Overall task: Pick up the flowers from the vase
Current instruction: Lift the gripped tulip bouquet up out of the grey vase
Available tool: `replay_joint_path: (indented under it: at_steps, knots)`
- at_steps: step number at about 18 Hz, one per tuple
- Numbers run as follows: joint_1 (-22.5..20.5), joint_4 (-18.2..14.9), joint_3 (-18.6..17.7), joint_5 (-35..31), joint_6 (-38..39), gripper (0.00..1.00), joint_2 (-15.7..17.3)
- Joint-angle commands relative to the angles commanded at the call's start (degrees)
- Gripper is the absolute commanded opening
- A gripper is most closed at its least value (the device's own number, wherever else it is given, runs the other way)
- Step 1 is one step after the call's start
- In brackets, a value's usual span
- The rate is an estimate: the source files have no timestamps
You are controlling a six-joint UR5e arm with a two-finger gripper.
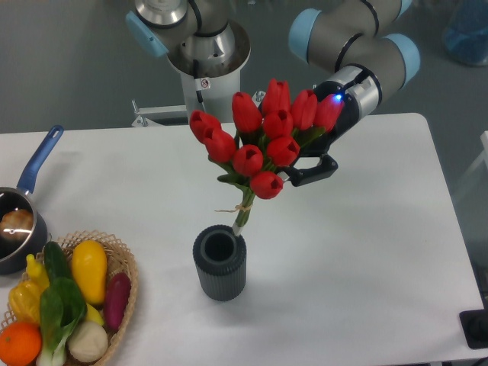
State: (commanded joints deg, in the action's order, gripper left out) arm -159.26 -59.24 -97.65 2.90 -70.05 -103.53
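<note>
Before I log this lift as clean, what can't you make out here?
- Fingers of the gripper: mostly hidden behind the flowers, so the grip point on the stems can't be seen.
- Stem tips: whether they touch the vase rim is too small to tell.
- Saucepan: cut off by the left edge.

matt ribbed vase, glossy flowers

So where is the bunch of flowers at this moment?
The flowers are held up by the gripper at centre, tilted, with their stem tip just above the right rim of the vase.
</note>
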Motion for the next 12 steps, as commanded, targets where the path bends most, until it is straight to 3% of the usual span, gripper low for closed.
replay_joint_path:
  at_steps: [12]
  knots:
    - [-1.0,0.4,-0.3,0.0,-0.3,0.46,0.1]
